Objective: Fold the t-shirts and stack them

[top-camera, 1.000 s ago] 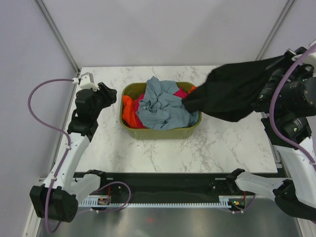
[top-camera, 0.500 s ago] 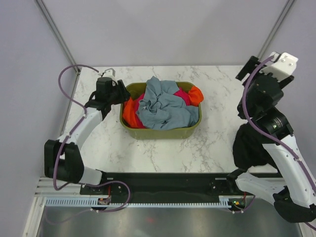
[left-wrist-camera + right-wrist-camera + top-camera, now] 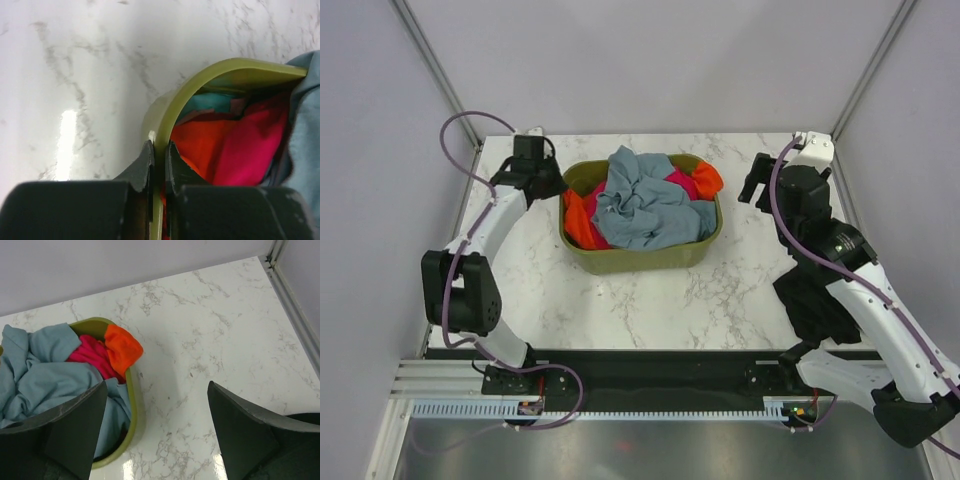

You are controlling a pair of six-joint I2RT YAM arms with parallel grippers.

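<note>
Several t-shirts fill the olive-green basket (image 3: 640, 262): a grey-blue one (image 3: 640, 200) on top, orange (image 3: 578, 222) and magenta (image 3: 682, 184) beneath. My left gripper (image 3: 555, 188) is shut on the basket's left rim (image 3: 200, 80), one finger outside and one inside against the orange shirt (image 3: 210, 145). My right gripper (image 3: 752, 190) hangs open over bare marble just right of the basket (image 3: 132, 405), holding nothing. The black t-shirt (image 3: 815, 300) lies crumpled on the table at the front right, partly under the right arm.
The marble table (image 3: 650, 300) has a metal frame rail (image 3: 292, 305) along its right edge. Grey walls close in the back and sides. A black strip (image 3: 650, 365) runs along the near edge between the arm bases.
The right gripper let go of the black t-shirt, which dropped to the front right, then swung down toward the basket. The left gripper closed on the basket rim, and the basket shifted slightly left.
</note>
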